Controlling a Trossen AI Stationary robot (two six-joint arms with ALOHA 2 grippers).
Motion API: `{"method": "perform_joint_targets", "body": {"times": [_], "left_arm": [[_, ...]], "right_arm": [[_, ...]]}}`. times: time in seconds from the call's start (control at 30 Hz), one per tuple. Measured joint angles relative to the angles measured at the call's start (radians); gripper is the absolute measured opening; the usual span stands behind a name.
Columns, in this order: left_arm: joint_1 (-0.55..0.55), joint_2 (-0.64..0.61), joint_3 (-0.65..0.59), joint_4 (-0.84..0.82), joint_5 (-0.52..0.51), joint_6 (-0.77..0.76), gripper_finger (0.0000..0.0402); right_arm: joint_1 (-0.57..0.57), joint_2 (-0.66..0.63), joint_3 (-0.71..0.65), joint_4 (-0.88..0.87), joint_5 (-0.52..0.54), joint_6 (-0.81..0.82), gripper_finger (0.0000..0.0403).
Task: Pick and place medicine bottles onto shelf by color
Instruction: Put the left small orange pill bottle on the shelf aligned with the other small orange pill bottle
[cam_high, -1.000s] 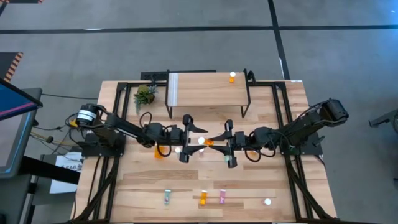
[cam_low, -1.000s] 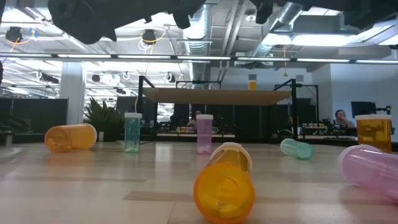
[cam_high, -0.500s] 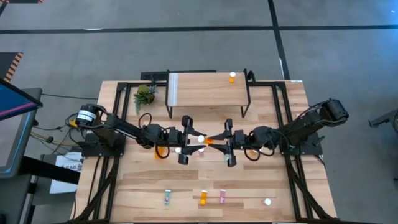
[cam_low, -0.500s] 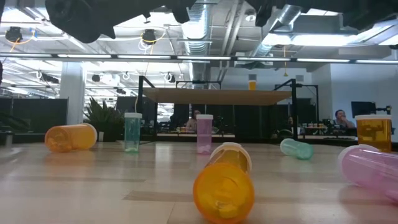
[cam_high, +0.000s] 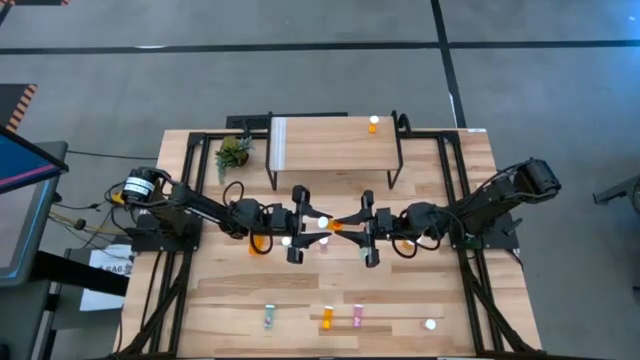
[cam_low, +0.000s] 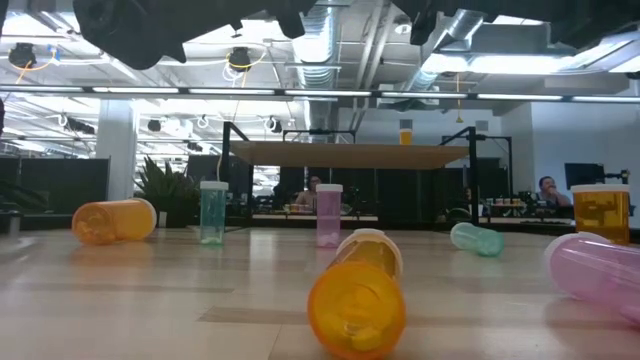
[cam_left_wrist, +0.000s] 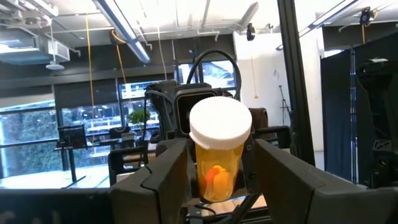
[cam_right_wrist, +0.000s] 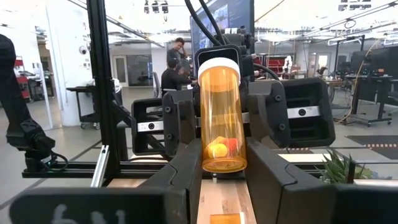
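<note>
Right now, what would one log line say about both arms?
stage: handover | item: orange medicine bottle with white cap | left gripper: part open around it | right gripper: shut on it

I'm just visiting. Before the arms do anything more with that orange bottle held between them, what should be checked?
1. Right gripper shut on the orange bottle: ok.
2. Left gripper shut on the same bottle, at its capped end: not yet.
3. White cap on: ok.
4. Bottle held clear above the table: ok.
5. Free room on the shelf: ok; only one small orange bottle stands there, at one end.
6. Left grip firm enough for the right to let go: not yet.
</note>
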Motion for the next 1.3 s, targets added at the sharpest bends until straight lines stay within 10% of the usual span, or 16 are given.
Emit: {"method": "perform_joint_targets", "body": {"times": [1.3], "left_arm": [[0.000,0.000,-0.001,-0.025,-0.001,0.000,0.0128]], "right_arm": [[-0.013,0.000,0.000,-0.018,-0.002,0.000,0.0118]]}}
